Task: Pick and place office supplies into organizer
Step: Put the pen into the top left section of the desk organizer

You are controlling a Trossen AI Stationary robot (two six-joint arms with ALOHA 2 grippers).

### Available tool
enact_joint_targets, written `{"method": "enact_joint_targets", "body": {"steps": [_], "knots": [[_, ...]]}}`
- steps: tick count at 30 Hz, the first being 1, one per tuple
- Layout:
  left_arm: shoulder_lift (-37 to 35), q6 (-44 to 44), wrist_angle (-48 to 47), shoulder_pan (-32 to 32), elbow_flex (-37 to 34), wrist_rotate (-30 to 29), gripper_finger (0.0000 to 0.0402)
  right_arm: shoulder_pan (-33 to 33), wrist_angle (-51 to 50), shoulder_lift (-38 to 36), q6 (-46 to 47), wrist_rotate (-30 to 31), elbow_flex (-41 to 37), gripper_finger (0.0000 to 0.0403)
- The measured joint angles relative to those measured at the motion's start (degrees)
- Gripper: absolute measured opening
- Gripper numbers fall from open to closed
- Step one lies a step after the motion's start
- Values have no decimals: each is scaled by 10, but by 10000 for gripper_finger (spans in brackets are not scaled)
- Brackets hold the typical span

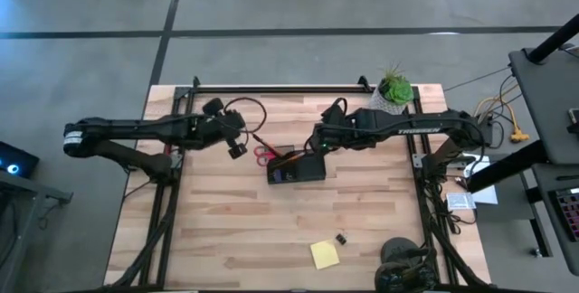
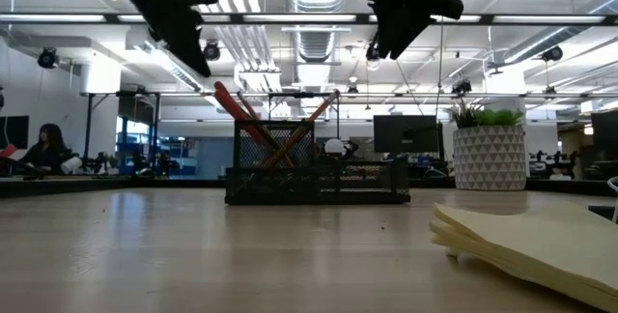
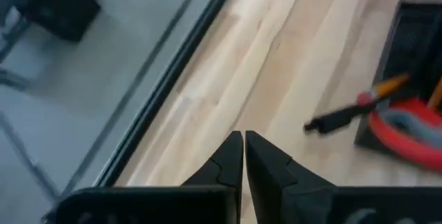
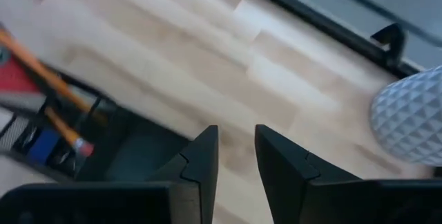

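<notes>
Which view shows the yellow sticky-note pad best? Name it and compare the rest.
The high view: the whole yellow sticky-note pad lies flat on the table. The low view shows only its edge, close up; neither wrist view shows it.

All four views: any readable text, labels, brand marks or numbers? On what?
None legible.
Right dark robot arm: pale lettering along the link, too blurred to read.
Black mesh desk organizer: a blue patch inside it, no characters readable.
Yellow sticky-note pad: blank.
</notes>
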Motion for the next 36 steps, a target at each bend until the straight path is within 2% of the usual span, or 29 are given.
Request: {"method": "enact_joint_targets", "body": {"steps": [4, 8, 16, 25, 30, 34, 36], "knots": [[-25, 9, 115, -4, -74, -35, 1, 5, 1, -2, 14, 42, 0, 86], [-37, 9, 167, -3, -118, -71, 1, 9, 2, -2, 17, 81, 0, 87], [-14, 8, 247, -13, -131, -27, 1, 4, 2, -1, 16, 129, -1, 84], [22, -3, 253, -52, -130, 19, 1, -7, 0, -1, 11, 129, -2, 84], [3, -4, 251, -60, -130, -48, 1, -12, 1, -1, 2, 129, -2, 82], [-14, 5, 216, -61, -129, -47, 1, -13, 1, -1, 2, 127, -2, 85], [-14, -21, 191, -61, -129, -31, 1, -13, 1, -1, 2, 126, -3, 86]]}}
